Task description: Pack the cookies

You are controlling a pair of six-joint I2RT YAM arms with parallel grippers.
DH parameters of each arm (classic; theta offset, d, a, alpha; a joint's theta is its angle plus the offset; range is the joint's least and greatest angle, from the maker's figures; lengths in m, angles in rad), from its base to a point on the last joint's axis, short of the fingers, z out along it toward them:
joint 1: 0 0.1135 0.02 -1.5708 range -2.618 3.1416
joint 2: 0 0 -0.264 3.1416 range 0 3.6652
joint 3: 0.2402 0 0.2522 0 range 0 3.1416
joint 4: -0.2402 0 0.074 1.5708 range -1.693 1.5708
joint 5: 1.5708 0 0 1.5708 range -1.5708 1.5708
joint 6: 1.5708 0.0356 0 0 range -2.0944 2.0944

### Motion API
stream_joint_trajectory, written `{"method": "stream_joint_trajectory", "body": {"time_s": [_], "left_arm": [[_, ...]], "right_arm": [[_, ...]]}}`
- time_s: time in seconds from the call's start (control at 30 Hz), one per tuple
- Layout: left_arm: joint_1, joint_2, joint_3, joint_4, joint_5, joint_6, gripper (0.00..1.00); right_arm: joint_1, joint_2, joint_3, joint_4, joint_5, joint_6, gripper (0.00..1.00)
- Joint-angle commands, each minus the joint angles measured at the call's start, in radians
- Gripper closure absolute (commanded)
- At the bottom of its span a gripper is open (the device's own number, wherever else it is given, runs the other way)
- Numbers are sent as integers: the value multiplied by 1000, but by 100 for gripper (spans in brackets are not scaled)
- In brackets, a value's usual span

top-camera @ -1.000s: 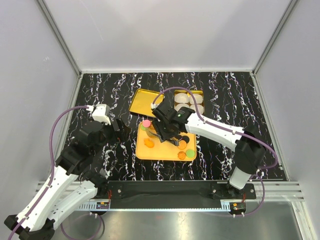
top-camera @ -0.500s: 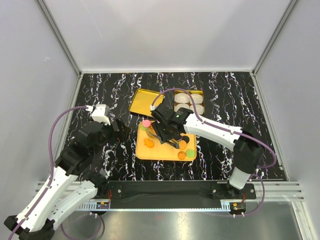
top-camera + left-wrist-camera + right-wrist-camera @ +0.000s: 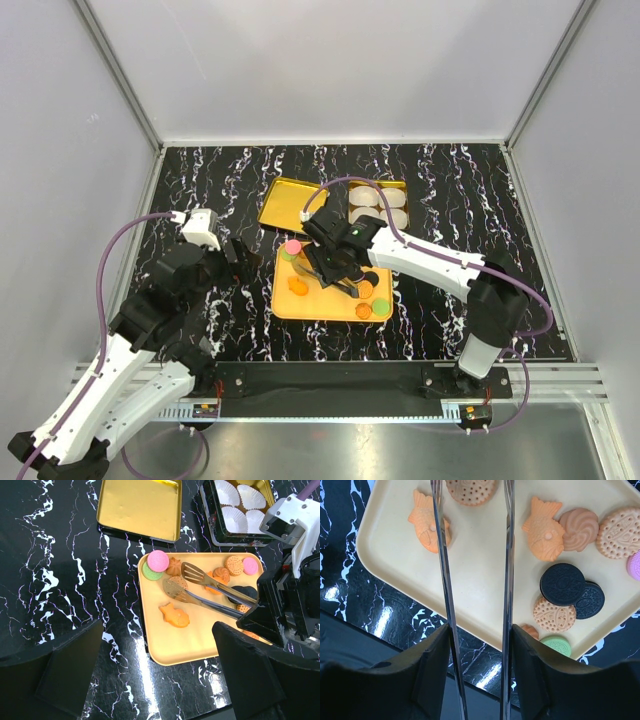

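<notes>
I note the right gripper (image 3: 479,647) clamped on slim steel tongs (image 3: 212,594), their tips at a round dotted orange cookie (image 3: 470,490). Left gripper (image 3: 159,667) gapes wide, empty.

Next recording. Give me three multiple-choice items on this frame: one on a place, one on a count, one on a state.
1. Where do the white paper cups sit?
A) in the dark tin
B) on a wooden shelf
C) in a blue bowl

2. How many black cookies show in the right wrist view?
A) none
B) two
C) five

3. What is the right gripper doing?
A) open and empty
B) shut on a spoon
C) shut on tongs

Answers:
1 A, the cups lie inside the tin.
2 B, two overlapping dark discs show.
3 C, its jaws clamp the tongs' handles.
</notes>
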Motion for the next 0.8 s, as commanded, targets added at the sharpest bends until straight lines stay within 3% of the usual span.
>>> {"method": "stream_joint_trajectory", "body": {"time_s": [0.0,0.43,0.77], "left_arm": [[-4,-10,-9,29,-3,1,1],[-4,-12,-7,31,-1,1,1],[-4,-16,-9,31,0,2,1]], "right_arm": [[10,-57,35,-15,-5,-2,43],[10,-41,44,-11,-19,-9,43],[12,-41,57,-20,-47,-5,49]]}}
